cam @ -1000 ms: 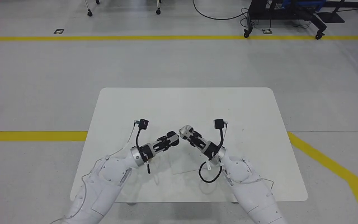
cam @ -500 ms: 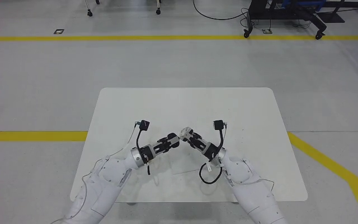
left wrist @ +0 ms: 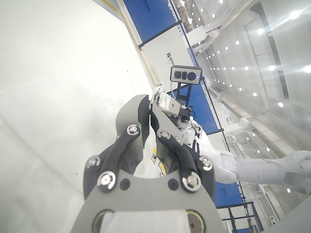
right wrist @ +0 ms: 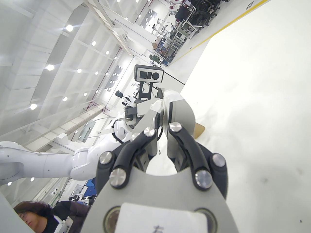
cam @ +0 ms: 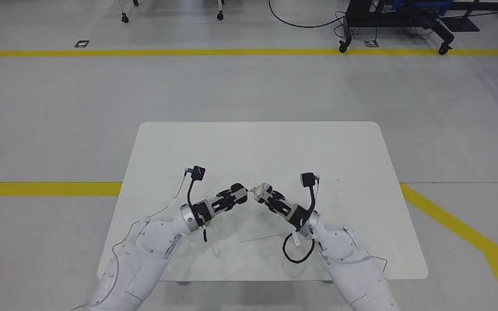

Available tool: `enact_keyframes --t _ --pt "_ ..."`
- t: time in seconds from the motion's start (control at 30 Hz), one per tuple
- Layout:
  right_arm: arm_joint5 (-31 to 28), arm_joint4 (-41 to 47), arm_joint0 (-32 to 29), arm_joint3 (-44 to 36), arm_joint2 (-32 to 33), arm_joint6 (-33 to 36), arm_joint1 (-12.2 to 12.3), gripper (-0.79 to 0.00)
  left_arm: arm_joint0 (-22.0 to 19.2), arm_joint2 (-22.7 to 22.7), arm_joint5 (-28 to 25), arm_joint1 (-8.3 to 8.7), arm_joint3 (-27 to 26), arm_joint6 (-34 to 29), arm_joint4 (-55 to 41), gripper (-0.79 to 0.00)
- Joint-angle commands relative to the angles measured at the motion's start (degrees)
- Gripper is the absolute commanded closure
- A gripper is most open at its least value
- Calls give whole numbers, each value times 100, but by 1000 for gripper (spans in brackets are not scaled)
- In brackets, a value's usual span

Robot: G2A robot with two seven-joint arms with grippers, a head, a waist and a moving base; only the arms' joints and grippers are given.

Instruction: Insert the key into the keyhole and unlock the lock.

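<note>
Now: left gripper (cam: pixel 243 190) pinches what seems the key (left wrist: pixel 158 90); right gripper (cam: pixel 259 189) clamps a pale lump, seemingly the lock (right wrist: pixel 156 105); tips meet over the near middle of the table (cam: pixel 334 148).
Risk: slight misalignment could jam the key or twist it loose.

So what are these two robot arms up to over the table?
They seem to be fitting a key into a lock. The left tool and the right tool meet tip to tip above the white table. Each is pinched shut on something small: a shiny part in the left, a pale part in the right. Which is the key and which the lock is too small to tell.
</note>
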Motion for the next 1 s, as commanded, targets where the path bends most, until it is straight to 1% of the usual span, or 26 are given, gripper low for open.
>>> enact_keyframes --t 0.0,0.23,0.5,0.53,0.57,0.6,0.63,0.83,0.97 --pt "-11 8 -32 -37 7 62 12 0 11 4 5 -1 -23 13 6 0" --pt "-42 38 -116 -141 4 325 55 0 22 22 21 -5 -51 16 19 0" --pt "-59 108 -141 -182 21 431 90 0 41 21 28 -3 -97 7 41 0" --pt "-65 103 -139 -186 19 443 94 0 45 20 30 -2 -103 4 41 -22" --pt "-70 114 -139 -186 18 448 97 0 50 27 20 -2 -114 -23 30 -191" --pt "-73 123 -139 -184 16 453 100 0 51 28 22 -1 -118 -44 17 -391" --pt "-83 132 -137 -185 19 445 102 0 52 28 13 0 -123 -63 1 -785" --pt "-191 167 -132 -161 44 342 116 0 68 8 -59 8 -153 -125 -48 -785" --pt "-212 149 -114 -80 155 228 140 0 139 -277 -166 76 -267 -129 -44 -785"
